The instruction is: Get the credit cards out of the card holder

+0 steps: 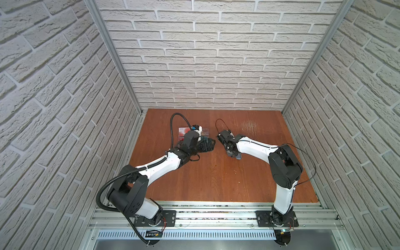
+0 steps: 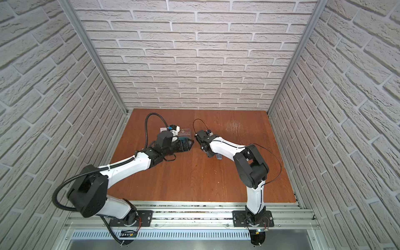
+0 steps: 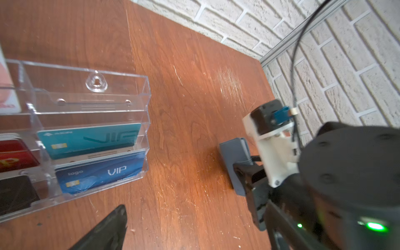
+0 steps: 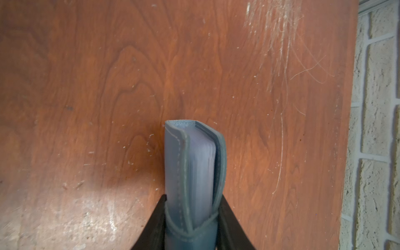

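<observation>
My right gripper (image 4: 191,216) is shut on the card holder (image 4: 192,173), a slate-blue folded case held on edge with its strap wrapped round it near the fingers. Pale layers show between its covers. I can't make out any credit cards in it. In both top views the card holder (image 1: 238,157) (image 2: 219,157) pokes out under the right gripper (image 1: 234,155) at mid-table. The left wrist view shows the card holder (image 3: 234,160) low against the wood. My left gripper (image 1: 208,145) (image 2: 188,144) hangs open and holds nothing, to the left of the holder. Both of its fingers (image 3: 110,227) show.
A clear acrylic rack (image 3: 86,97) (image 1: 205,132) lies behind the left gripper with a teal card (image 3: 91,138), a blue VIP card (image 3: 99,173), a red card (image 3: 15,155) and a black card (image 3: 15,194). A white card with a red circle (image 1: 184,132) is in it too.
</observation>
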`<state>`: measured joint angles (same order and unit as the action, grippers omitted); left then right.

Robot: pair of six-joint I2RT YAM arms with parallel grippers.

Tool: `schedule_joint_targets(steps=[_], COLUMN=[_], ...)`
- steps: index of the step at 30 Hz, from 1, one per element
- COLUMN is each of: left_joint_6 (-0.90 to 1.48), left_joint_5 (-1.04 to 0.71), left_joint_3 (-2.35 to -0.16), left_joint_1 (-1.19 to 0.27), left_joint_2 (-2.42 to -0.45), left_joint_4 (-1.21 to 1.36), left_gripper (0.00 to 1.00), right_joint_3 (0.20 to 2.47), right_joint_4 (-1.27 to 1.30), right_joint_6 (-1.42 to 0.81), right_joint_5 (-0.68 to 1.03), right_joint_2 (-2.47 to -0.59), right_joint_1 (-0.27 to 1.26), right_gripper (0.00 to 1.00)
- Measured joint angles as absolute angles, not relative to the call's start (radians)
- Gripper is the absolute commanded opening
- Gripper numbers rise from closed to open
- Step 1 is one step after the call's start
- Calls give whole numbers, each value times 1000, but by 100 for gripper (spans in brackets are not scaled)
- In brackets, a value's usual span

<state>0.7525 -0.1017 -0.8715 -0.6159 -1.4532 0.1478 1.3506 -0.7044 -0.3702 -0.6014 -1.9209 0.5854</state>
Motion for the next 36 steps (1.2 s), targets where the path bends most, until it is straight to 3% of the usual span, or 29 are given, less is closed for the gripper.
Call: schedule_joint_targets(steps=[3, 9, 23, 36], left_joint_6=[756, 758, 772, 781], left_joint_5=[-97, -86, -83, -122], left_joint_3=[-857, -834, -808, -772], left_joint_1=[-605, -596, -585, -583], left_joint_2=[-1428, -1419, -1397, -1372], left_joint_4=[149, 147, 142, 126], left_gripper=[98, 98, 98, 98], right_joint_3=[1359, 1385, 1395, 1254], right_joint_4=[-707, -706, -692, -617], right_joint_6=[-379, -395, -416, -434], right_joint_5=[-581, -527, -394, -206], right_joint_2=[-1924, -1925, -1916, -1751], right_joint_1=[595, 613, 623, 604], right_gripper=[37, 52, 63, 90])
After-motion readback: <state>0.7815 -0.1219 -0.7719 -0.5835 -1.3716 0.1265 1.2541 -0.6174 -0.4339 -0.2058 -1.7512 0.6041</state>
